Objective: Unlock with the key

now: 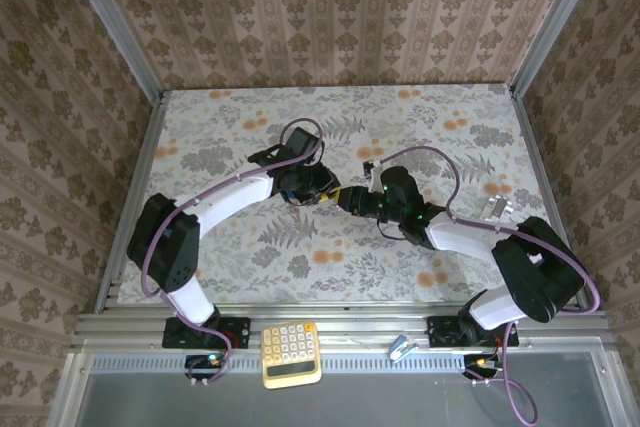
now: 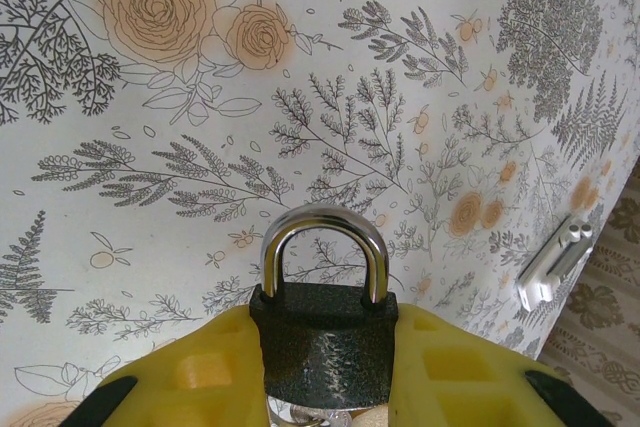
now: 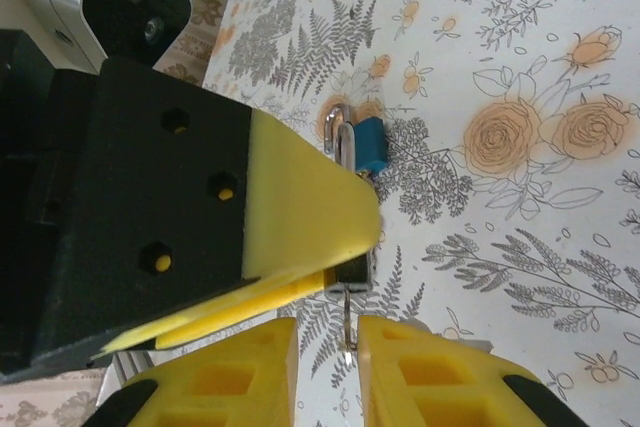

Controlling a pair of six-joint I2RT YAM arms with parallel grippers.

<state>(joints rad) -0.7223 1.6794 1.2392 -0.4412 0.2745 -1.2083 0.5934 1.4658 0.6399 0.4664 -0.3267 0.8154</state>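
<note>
A black padlock [image 2: 325, 347] with a chrome shackle [image 2: 322, 222] stands upright between the yellow fingers of my left gripper [image 2: 322, 317], which is shut on its body. Over the middle of the table the left gripper [image 1: 322, 190] and the right gripper [image 1: 350, 197] meet tip to tip. In the right wrist view the padlock's underside [image 3: 352, 272] shows below the left gripper's finger [image 3: 300, 197]. A thin metal piece [image 3: 347, 332] hangs from it into the narrow gap of my right gripper [image 3: 328, 332], close to the right finger. Cloth shows through the gap. I cannot make out the key itself.
A small blue padlock [image 3: 370, 144] lies on the flowered cloth beyond the grippers. A white block [image 1: 495, 207] [image 2: 555, 262] sits at the right side of the table. A calculator [image 1: 291, 352] and a small clip [image 1: 402, 349] rest on the near rail.
</note>
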